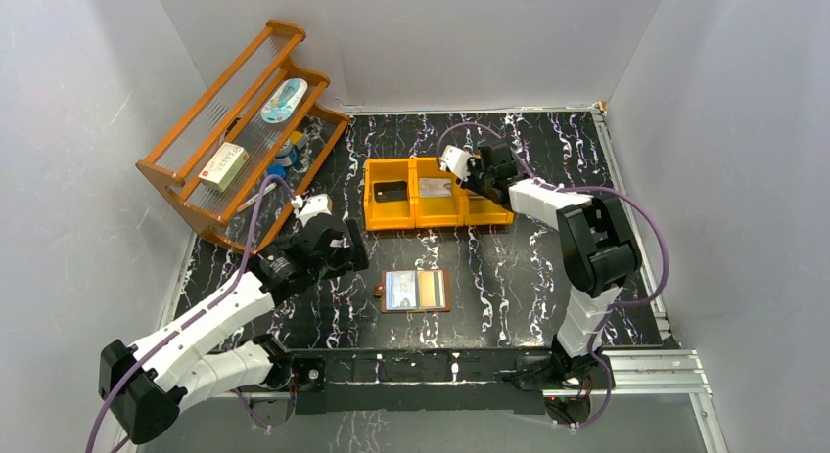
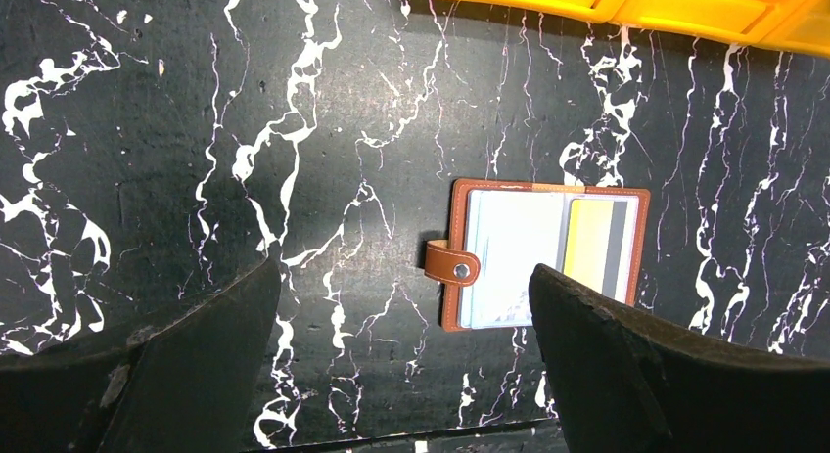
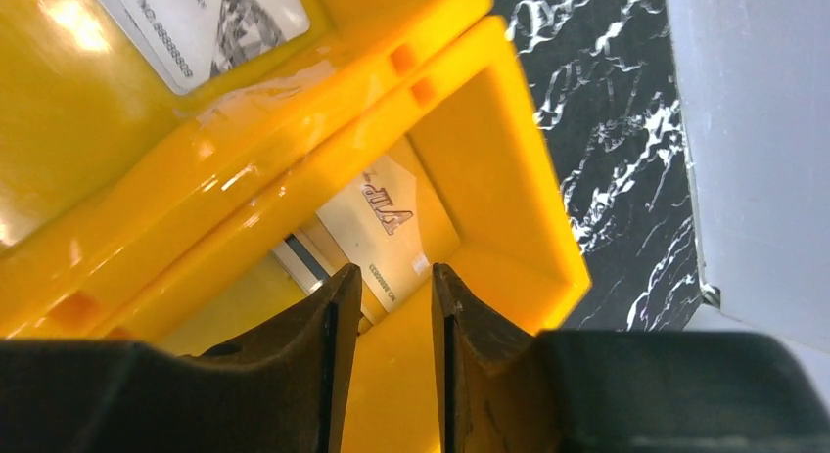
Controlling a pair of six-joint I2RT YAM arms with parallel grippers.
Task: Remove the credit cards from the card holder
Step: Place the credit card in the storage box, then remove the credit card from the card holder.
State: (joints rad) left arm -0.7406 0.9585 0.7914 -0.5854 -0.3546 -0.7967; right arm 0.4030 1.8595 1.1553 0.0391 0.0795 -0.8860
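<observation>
**Q:** What is the state of the right fingers [image 3: 333, 326]?

**A:** They are slightly apart, with nothing clamped between them. They hang over the right compartment of the bin [image 1: 423, 221]. The tan card [image 3: 377, 233] lies in that compartment, just beyond the tips. This is probably the release step, with the fingers low in the compartment so that the card lands inside the walls.

**Q:** What do the other compartments hold?

**A:** The left compartment holds the black card [image 1: 390, 191] and the middle one holds the grey card [image 1: 436, 187]. With one card in each of these two compartments, each card lies flat and separate.

**Q:** Where is the holder [image 1: 416, 290]?

**A:** It lies on the counter [image 1: 509, 277], on the near side of the bin and apart from it. It is folded open so that its pockets face up for access, and its clasp tab points left. A yellow card [image 2: 597, 252] with a grey stripe shows in the right half, so the task does not look finished. The pictures also show a pale card in the left pockets.

**Q:** What is the state of the left fingers [image 2: 626, 345]?

**A:** They are spread wide and clamped on nothing. They hover above the counter, near-left of the bin, and the wrist view shows the holder just beyond their tips. They are probably waiting there to pin the holder.

**Q:** What is the risk in the next pull?

**A:** The holder looks light. If it is not pinned, it may slide or fold as the card is drawn out.
</observation>
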